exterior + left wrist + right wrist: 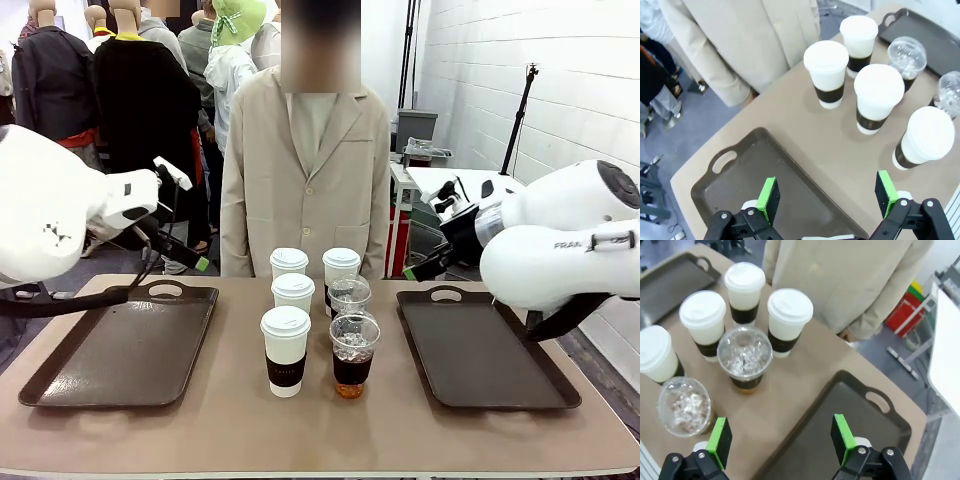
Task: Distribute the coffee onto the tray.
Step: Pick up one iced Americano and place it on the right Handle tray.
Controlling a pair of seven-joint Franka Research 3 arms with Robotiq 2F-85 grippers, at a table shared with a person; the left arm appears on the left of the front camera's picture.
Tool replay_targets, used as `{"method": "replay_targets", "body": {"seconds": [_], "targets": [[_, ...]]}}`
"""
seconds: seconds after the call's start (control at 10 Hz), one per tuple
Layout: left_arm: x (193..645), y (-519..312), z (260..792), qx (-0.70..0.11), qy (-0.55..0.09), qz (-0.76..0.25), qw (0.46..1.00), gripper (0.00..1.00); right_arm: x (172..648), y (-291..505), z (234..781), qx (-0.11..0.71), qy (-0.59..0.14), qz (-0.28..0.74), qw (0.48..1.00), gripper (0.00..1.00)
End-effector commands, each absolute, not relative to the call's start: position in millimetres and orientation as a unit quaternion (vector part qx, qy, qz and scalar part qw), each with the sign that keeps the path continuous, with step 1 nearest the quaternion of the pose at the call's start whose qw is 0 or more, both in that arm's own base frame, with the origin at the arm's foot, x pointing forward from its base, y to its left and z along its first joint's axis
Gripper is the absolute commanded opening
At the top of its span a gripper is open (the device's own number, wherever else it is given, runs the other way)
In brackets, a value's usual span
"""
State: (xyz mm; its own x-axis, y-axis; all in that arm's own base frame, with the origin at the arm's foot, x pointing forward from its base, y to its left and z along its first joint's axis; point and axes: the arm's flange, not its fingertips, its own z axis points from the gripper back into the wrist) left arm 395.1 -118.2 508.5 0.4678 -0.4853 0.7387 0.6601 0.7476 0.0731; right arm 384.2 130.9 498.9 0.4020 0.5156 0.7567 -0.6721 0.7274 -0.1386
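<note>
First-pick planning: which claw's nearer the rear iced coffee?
Right. The right claw hangs above the right tray's edge beside the rear iced coffee; the left claw above the left tray, beyond white cups.

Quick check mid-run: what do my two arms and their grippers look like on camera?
Both are glossy white, rounded arms: the left arm has a black cable, the right arm carries partly visible grey lettering. The left gripper and right gripper are black with bright green finger pads.

You have a person in a beige coat (pixel 305 170) standing at the far edge of the tan table (pixel 300 430). Behind them, near the white brick wall (pixel 560 60), sits something red (pixel 401 245), perhaps a crate.
</note>
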Motion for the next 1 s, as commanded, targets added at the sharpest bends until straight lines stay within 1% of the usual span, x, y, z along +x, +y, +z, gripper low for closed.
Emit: {"method": "replay_targets", "body": {"seconds": [0.0, 0.5, 0.9], "targets": [[378.0, -94.2, 494.7, -0.151, -0.418, -0.351, 0.824, 1.00, 338.4, 92.7, 462.0, 0.142, -0.439, 0.367, 0.808, 1.00], [376.8, -74.7, 500.2, -0.161, -0.462, -0.341, 0.803, 1.00, 326.1, 67.7, 468.6, 0.166, -0.464, 0.352, 0.796, 1.00], [371.4, -66.8, 507.8, -0.168, -0.476, -0.320, 0.802, 1.00, 328.2, 65.7, 468.8, 0.174, -0.461, 0.350, 0.796, 1.00]]}}
